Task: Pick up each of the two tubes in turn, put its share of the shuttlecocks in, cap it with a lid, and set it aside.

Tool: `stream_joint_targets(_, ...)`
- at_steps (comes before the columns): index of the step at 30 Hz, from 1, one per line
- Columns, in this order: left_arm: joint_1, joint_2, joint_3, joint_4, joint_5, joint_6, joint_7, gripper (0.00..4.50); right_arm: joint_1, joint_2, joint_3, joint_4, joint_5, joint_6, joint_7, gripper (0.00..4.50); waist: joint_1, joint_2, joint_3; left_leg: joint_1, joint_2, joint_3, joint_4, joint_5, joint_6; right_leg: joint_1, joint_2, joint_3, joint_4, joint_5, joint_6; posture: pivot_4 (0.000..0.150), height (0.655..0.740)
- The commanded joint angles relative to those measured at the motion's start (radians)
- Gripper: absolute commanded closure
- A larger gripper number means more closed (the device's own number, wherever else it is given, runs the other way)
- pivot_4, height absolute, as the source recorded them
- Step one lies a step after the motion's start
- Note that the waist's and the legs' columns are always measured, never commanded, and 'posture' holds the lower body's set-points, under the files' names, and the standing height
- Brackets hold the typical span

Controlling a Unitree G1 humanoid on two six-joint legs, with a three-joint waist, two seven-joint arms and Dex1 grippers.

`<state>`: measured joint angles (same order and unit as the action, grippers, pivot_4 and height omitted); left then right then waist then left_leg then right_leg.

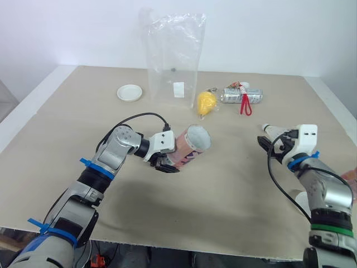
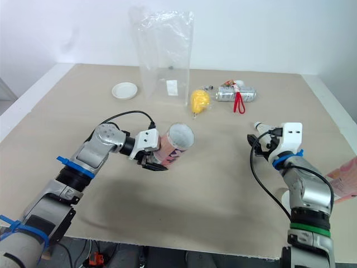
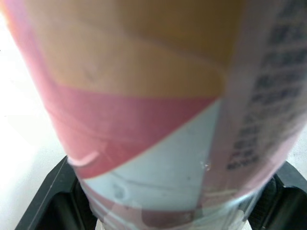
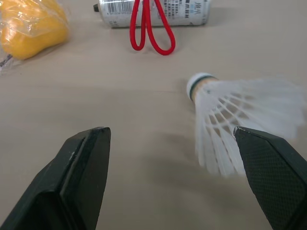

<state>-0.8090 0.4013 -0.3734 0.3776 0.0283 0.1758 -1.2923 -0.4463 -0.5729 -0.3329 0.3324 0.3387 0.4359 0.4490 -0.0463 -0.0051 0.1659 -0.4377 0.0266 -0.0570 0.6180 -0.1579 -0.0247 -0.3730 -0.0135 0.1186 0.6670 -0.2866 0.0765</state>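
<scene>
One tube point(image 1: 192, 144) pinched in left gripper point(image 1: 167, 161) — tilted, right gripper point(image 4: 170, 158) spread beside a shuttlecock point(image 4: 225, 115)

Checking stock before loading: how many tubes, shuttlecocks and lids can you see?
Tube: 1, in left hand
Shuttlecock: 1, at right hand
Lid: 1
Total: 3 plainly seen
Unclear: pink thing at right edge, white shape nearby

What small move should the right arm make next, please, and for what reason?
Probably shut the jaws of the right gripper on the shuttlecock. The jaws stand wide open, and the shuttlecock sits between them, close to one finger, not gripped. The left gripper holds the tube tilted, its open mouth turned toward the right arm, so it looks ready to receive one.
</scene>
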Motion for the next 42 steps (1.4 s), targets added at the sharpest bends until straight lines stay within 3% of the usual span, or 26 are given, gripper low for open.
stream_joint_targets(1,0.025,0.007,-0.025,-0.010,0.012,0.017,-0.002,1.13,-0.056,-0.020,0.011,0.068,-0.026,-0.056,0.016,0.09,0.000,0.000,0.000,0.000,0.000,0.000,0.000,0.000,0.000,0.000,0.000,0.000,0.000,0.000,0.000,0.150,0.7400)
stream_joint_targets(12,0.033,0.016,-0.024,-0.018,0.015,0.021,0.011,1.13,-0.183,-0.007,0.022,0.308,-0.092,-0.219,-0.020,0.09,-0.002,0.000,0.000,0.000,0.000,0.000,0.000,0.000,0.000,0.000,0.000,0.000,0.000,0.002,-0.003,0.150,0.7400)
stream_joint_targets(14,0.035,0.017,-0.025,-0.020,0.014,0.021,0.013,1.13,-0.195,-0.002,0.017,0.331,-0.091,-0.245,-0.024,0.63,-0.002,0.000,0.000,0.000,0.000,0.000,0.000,0.000,0.000,0.000,0.000,0.000,0.000,0.002,-0.003,0.150,0.7400)
stream_joint_targets(15,0.035,0.017,-0.025,-0.020,0.014,0.021,0.013,1.13,-0.200,-0.001,0.018,0.342,-0.091,-0.258,-0.021,1.13,-0.002,0.000,0.000,0.000,0.000,0.000,0.000,0.000,0.000,0.000,0.000,0.000,0.000,0.002,-0.004,0.150,0.7400)
stream_joint_targets(17,0.036,0.018,-0.025,-0.022,0.015,0.022,0.014,1.13,-0.205,0.005,0.011,0.355,-0.086,-0.278,-0.029,1.55,-0.002,0.000,0.000,0.000,0.000,0.000,0.000,0.000,0.000,0.000,0.000,0.000,0.000,0.002,-0.004,0.150,0.7400)
stream_joint_targets(18,0.035,0.019,-0.026,-0.020,0.016,0.021,0.014,1.13,-0.210,0.008,0.009,0.364,-0.082,-0.283,-0.031,2.18,-0.002,0.000,0.000,0.000,0.000,0.000,0.000,0.000,0.000,0.000,0.000,0.000,0.000,0.002,-0.004,0.150,0.7400)
stream_joint_targets(23,0.032,0.020,-0.027,-0.011,0.019,0.014,0.016,1.13,-0.230,0.017,0.001,0.401,-0.073,-0.298,-0.035,4.37,-0.002,0.000,0.000,0.000,0.000,0.000,0.000,0.000,0.000,0.000,0.000,0.000,0.000,0.002,-0.004,0.150,0.7400)
stream_joint_targets(24,0.032,0.020,-0.027,-0.011,0.019,0.014,0.016,1.13,-0.234,0.018,0.001,0.408,-0.074,-0.301,-0.034,4.48,-0.002,0.000,0.000,0.000,0.000,0.000,0.000,0.000,0.000,0.000,0.000,0.000,0.000,0.002,-0.004,0.150,0.7400)
stream_joint_targets(31,0.034,0.018,-0.030,-0.015,0.019,0.014,0.016,1.13,-0.231,0.010,0.014,0.379,-0.081,-0.311,-0.022,4.48,-0.002,0.000,0.000,0.000,0.000,0.000,0.000,0.000,0.000,0.000,0.000,0.000,0.000,0.002,-0.004,0.150,0.7400)
stream_joint_targets(35,0.029,0.021,-0.025,-0.010,0.016,0.014,0.013,1.13,-0.154,-0.039,0.072,0.120,-0.097,-0.290,0.066,4.48,-0.002,0.001,0.000,0.000,0.000,0.000,0.000,0.000,0.000,0.000,0.000,0.000,0.000,0.002,-0.004,0.150,0.7400)
stream_joint_targets(42,0.014,0.016,-0.015,0.005,-0.018,0.063,-0.018,1.13,-0.070,-0.273,0.187,-0.478,-0.033,-0.335,0.443,4.48,-0.001,0.005,0.002,0.000,0.000,0.000,0.000,0.000,0.000,0.000,0.000,0.000,0.000,-0.001,0.002,0.150,0.7400)
